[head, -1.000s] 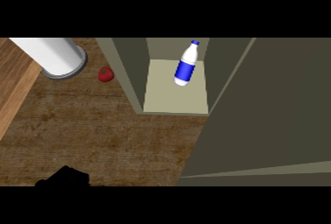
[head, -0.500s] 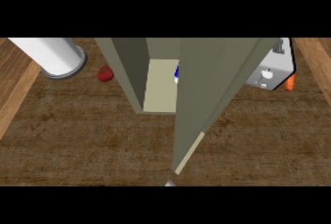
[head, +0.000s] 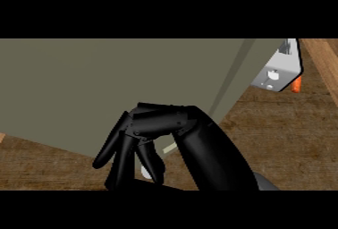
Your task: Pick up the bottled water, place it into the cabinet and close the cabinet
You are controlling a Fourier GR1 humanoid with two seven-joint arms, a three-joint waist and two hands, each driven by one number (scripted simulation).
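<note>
- My right hand (head: 158, 125), black, glossy, hung fingers-down in mid view; fingers long, nearly straight, spread apart, clamped on nothing.
- Flat olive-grey cabinet door (head: 79, 89) filled the upper left, w/ my hand in front of it.
- Bottle: not visible, couldn't tell where.
- Counter (head: 277, 134): brown wood grain.
- Boxy silver appliance (head: 280, 67) at top right, orange bit (head: 297, 83) beside it.
</note>
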